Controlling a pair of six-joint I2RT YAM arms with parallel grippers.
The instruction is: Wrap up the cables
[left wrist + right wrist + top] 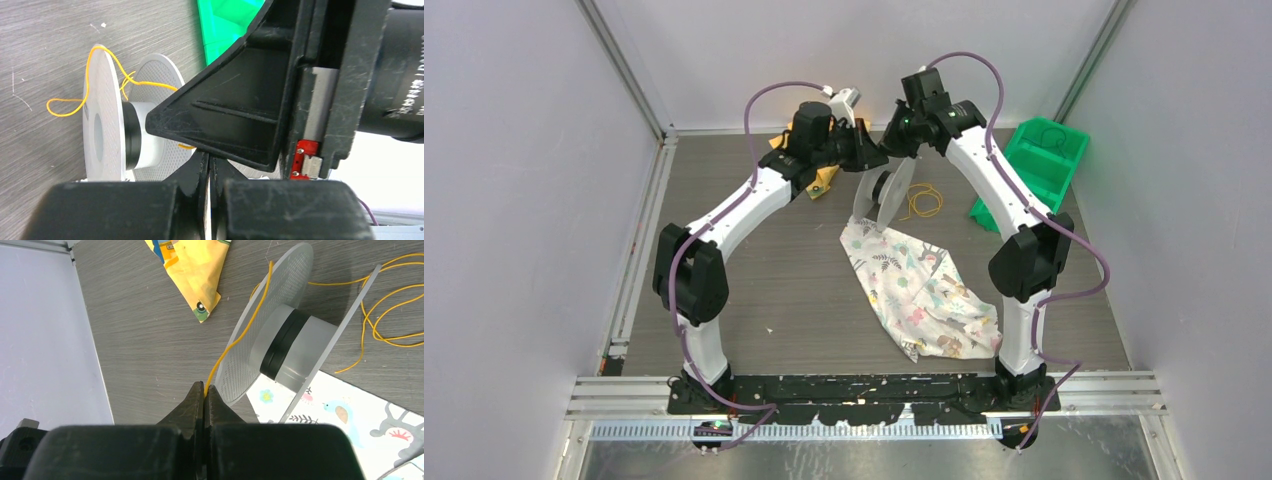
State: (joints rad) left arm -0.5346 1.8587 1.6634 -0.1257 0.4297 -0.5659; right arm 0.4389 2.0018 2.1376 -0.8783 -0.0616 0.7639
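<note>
Right wrist view: the right gripper [205, 390] is closed on the yellow cable [216, 366], which rises over the near rim of the spool [295, 345] — the remaining length lies in loose loops on the desk [140, 330] beside the spool. Left wrist view: the left gripper [209, 167] is closed beside the spool's rim; whether it pinches anything cannot be determined.
</note>
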